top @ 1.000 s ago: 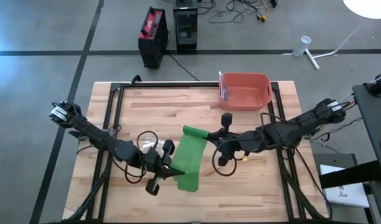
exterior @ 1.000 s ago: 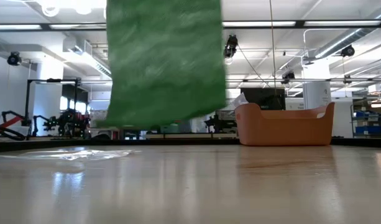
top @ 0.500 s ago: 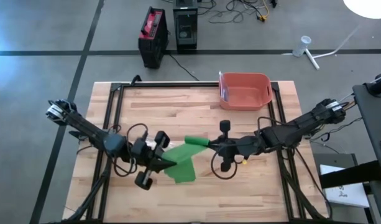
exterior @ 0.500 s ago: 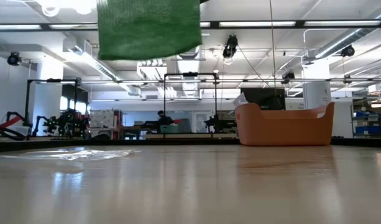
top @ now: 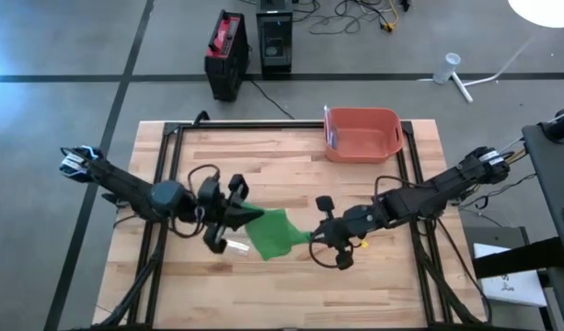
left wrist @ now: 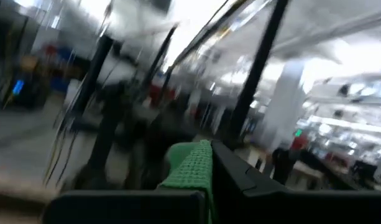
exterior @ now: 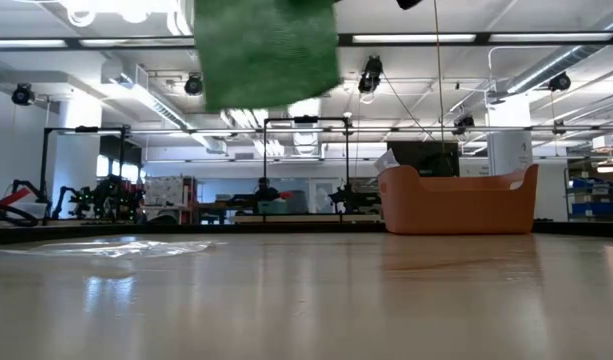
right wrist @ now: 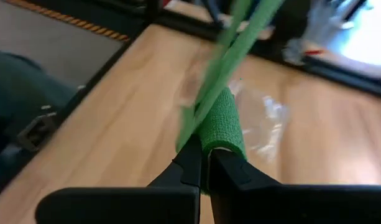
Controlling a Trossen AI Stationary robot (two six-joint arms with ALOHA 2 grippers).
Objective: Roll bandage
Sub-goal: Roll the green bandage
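A green bandage [top: 274,233] hangs in the air between my two grippers, over the middle of the table. In the low view only its lower part [exterior: 266,50] shows, high above the tabletop. My left gripper [top: 244,219] is shut on the bandage's left end. My right gripper [top: 312,237] is shut on its right end, where the bandage is wound into a small roll [right wrist: 221,124]. My left gripper pinches the bandage's end [left wrist: 195,165] between its two fingers, coming about level from the table's left. The bandage is lifted clear of the table. My right gripper pinches the rolled end [right wrist: 219,138] between its two fingers, coming from the table's right. From the roll a strip [right wrist: 240,37] runs slack toward the left gripper. The roll is clear of the table.
An orange bin [top: 362,134] stands at the table's far edge, right of the middle. A clear plastic wrapper [right wrist: 265,115] lies on the wood under the left gripper and also shows in the low view [exterior: 116,247]. Black frame rails [top: 166,175] run along the table's left and right sides.
My left gripper has gone toward the table's far edge and a little left. My right gripper has gone toward the near edge. The bandage, a long strip a second ago, is now drawn short between them, and its lower edge has risen well clear of the table.
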